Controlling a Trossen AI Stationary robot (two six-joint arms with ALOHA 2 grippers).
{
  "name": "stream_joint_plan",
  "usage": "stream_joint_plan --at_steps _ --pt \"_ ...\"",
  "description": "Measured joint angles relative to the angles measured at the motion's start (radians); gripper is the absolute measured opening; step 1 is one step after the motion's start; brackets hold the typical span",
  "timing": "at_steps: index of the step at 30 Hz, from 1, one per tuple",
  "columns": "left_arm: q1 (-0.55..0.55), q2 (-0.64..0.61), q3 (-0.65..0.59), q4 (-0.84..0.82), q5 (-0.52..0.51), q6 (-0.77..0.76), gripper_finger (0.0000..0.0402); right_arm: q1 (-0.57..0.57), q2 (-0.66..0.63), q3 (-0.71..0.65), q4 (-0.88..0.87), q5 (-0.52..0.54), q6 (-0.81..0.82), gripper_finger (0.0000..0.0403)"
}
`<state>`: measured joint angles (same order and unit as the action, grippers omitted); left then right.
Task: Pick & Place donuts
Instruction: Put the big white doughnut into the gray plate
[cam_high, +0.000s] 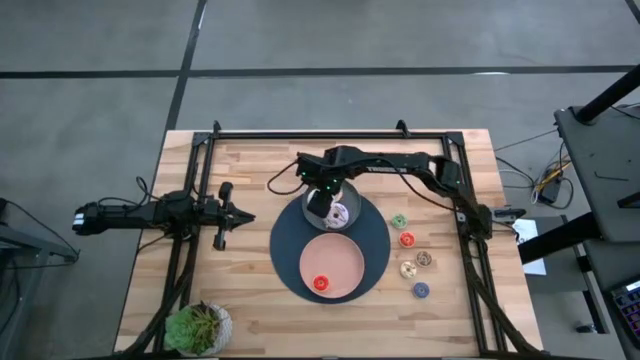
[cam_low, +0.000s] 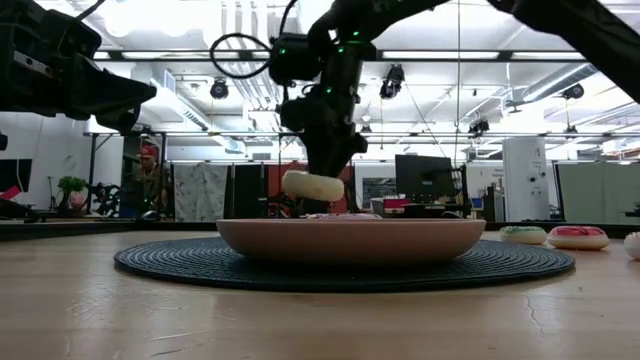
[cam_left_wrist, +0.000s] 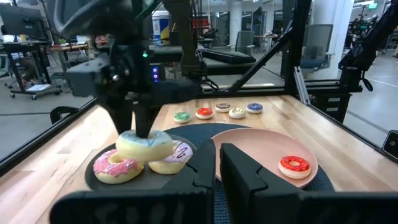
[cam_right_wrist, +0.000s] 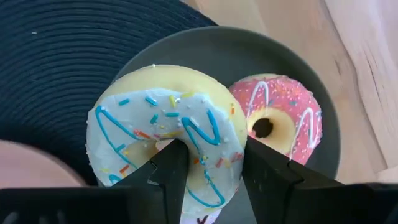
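Right gripper fills our wrist view, its two dark fingers pinched on the white-frosted toy donut with blue squiggles and sprinkles, one finger through the hole, one outside the ring. From the low view we're carrying it clear of the plates, hanging under the gripper, so we judge this the lift-and-carry step.

Largest first: beneath the gripper spreads the round dark woven mat; on it, nearer the table's front, sits the shallow pink plate, already holding one small red-frosted donut. Directly below us is the small dark grey plate, with a pink-frosted donut and a lilac-striped one left on it. Next we need a short swing over the pink plate's bare part, then a gentle release.

Left gripper waits well off to the side; we cannot tell its finger state. The lilac donut is mostly hidden behind our load, and the tiny donuts beyond the mat are hard to tell apart.
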<state>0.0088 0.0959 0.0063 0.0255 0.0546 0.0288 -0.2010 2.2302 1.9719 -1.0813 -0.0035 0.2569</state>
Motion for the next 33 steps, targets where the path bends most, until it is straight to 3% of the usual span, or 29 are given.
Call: stream_joint_plan --at_steps 7,18,33 --pt "0.000 0.000 0.000 0.000 0.000 0.000 0.0000 -0.002 0.078 0.079 -0.027 -0.001 -0.007 0.0132" --pt "0.000 0.000 0.000 0.000 0.000 0.000 0.0000 -0.010 0.092 0.077 -0.032 0.004 -0.026 0.0123" --pt "0.000 0.000 0.000 0.000 0.000 0.000 0.0000 -0.011 0.092 0.074 -0.036 0.004 -0.059 0.0160"
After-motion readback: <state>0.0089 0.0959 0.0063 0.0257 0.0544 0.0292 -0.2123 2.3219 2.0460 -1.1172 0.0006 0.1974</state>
